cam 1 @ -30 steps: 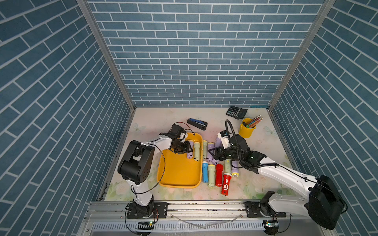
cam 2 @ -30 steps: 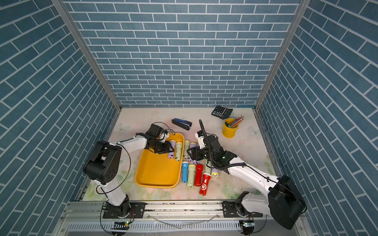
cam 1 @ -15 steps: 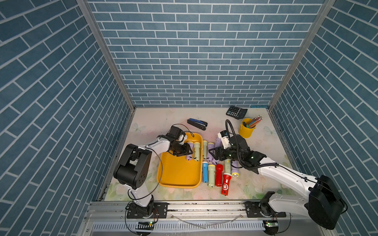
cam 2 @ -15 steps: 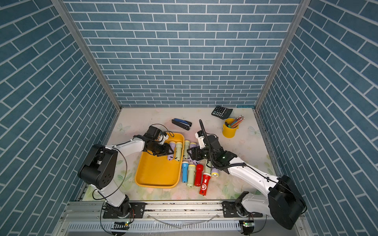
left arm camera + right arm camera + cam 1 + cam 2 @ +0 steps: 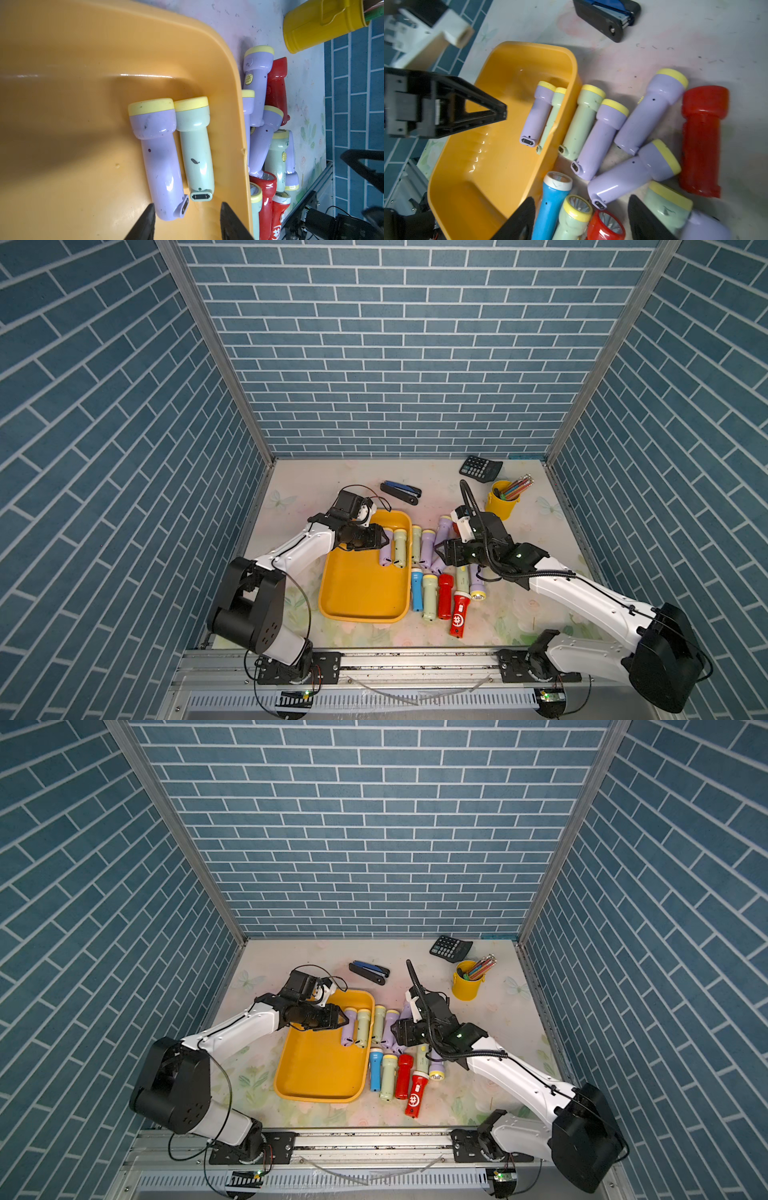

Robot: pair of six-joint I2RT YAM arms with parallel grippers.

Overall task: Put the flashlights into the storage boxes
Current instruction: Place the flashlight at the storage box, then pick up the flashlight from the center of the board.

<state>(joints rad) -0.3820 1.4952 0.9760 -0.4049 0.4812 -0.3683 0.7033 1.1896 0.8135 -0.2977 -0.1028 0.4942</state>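
Flashlights in the yellow-orange tray (image 5: 361,605) number two so far: a lilac flashlight (image 5: 158,155) and a pale green flashlight (image 5: 195,149), side by side at the tray's upper right corner in both top views. A second ago the left gripper (image 5: 187,204) was nearly closed. Its jaws have since parted, so the lilac one lies loose at their tips, delivered. Right of the tray, at lower centre, the other flashlights (image 5: 428,599) wait on the table. The right gripper (image 5: 581,198) hangs over that heap, jaws apart and empty. Most of the job seems to remain.
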